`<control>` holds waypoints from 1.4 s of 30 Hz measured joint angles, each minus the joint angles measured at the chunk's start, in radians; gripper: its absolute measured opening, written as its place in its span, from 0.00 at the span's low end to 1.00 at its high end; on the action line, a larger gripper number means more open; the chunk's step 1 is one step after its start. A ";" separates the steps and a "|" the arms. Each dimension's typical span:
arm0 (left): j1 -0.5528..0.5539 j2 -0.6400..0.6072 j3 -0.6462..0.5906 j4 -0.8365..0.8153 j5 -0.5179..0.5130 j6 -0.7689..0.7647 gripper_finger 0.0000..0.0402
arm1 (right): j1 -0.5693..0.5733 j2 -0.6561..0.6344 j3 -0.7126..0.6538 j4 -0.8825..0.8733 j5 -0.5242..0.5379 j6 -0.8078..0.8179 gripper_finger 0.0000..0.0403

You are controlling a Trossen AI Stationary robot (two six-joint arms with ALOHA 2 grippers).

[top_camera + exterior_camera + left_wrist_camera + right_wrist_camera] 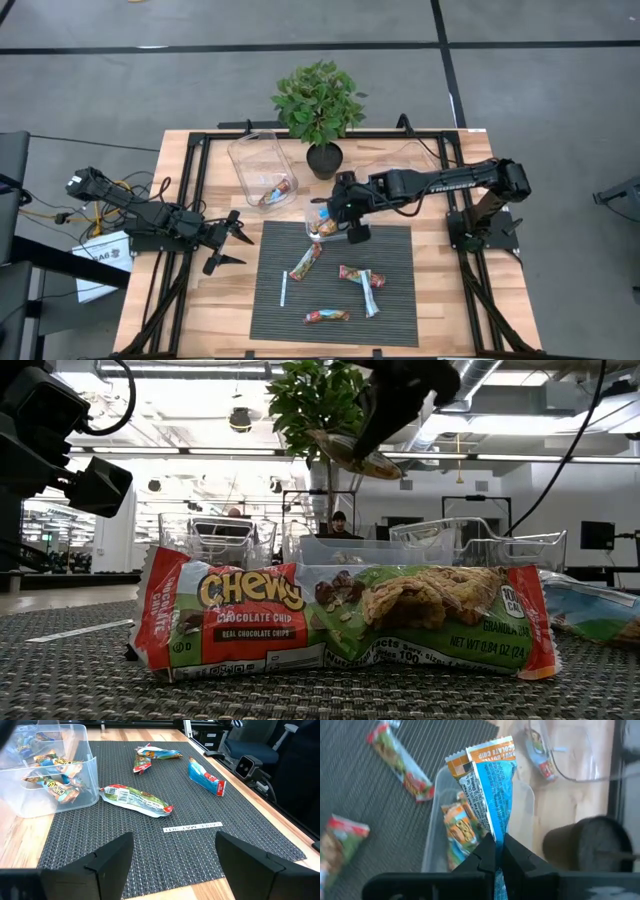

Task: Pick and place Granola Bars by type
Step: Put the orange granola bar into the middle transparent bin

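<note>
Right up close, in the low view, a red-and-green granola bar [345, 620] was seen lying flat on the ribbed dark mat [80, 680], its foil creased and puckered. It was judged light and soft, a wrapper that gives under the fingers and could slide if pinched across its glossy face; the crimped end seam was reckoned the safest place to be taken.

Even so, the right gripper [496, 851] was shown clamped tight across the middle of a blue-and-orange bar [487, 785], which stood up stiffly enough from the fingers without drooping. It was held over a small clear bin [434, 827] with orange-wrapped bars already inside, so a release there was judged the step in hand.

Out on the mat, several bars were left to be sorted: one near the bin [306, 261], a pair lying together [362, 281], another at the near edge [327, 316], with a thin white stick [284, 288] beside them.

Off to the side, the left gripper [228, 246] was parked over the counter [180, 150], fingers spread wide, nothing held.

Farther back, a larger clear bin [260, 165] with one bar in it was seen, and a potted plant [320, 110] beyond.
</note>
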 joint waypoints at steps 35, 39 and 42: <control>0.000 0.000 0.000 0.000 0.000 0.000 0.68 | -0.036 0.002 -0.227 0.185 -0.010 -0.328 0.01; 0.000 0.000 0.000 0.000 0.000 0.000 0.68 | -0.046 0.006 -0.261 0.234 -0.010 -0.330 0.01; 0.000 0.000 0.000 0.000 0.000 0.000 0.68 | -0.046 0.040 -0.278 0.251 -0.010 -0.330 0.01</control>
